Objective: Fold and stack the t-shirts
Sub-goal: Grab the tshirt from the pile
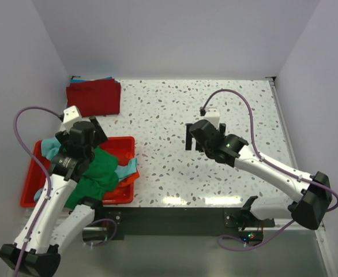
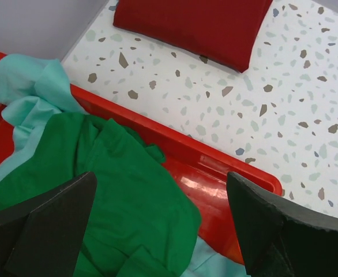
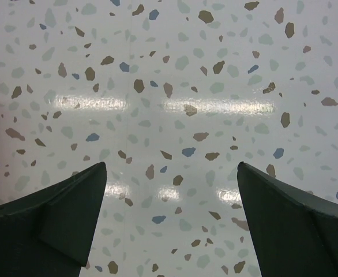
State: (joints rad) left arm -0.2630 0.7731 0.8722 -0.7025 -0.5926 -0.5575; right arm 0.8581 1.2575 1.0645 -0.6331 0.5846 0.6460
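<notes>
My left claw (image 2: 160, 199) hangs over the red bin (image 1: 124, 142), which sits at the near left of the surface (image 1: 226, 104). Its fingers are spread wide with nothing between them. Through its wrist camera I look down past both fingers onto the green t-shirt (image 2: 123, 190), crumpled on top of the heap inside the bin. The teal t-shirt (image 2: 33, 92) is bunched beneath and beside the green one and reaches up to the bin's rim on one side. From the overhead camera it also shows at the bin's right edge. A small fold of the orange t-shirt (image 1: 130, 179) shows at the bin's near right corner, just under the teal. The dark red t-shirt (image 1: 94, 97) lies folded flat in the far left corner of the surface, beyond the bin and apart from it. My right claw (image 3: 170, 199) is out over the middle of the surface, well apart from the bin and every shirt. Its fingers are likewise spread wide, and only bare speckled top shows between them.
</notes>
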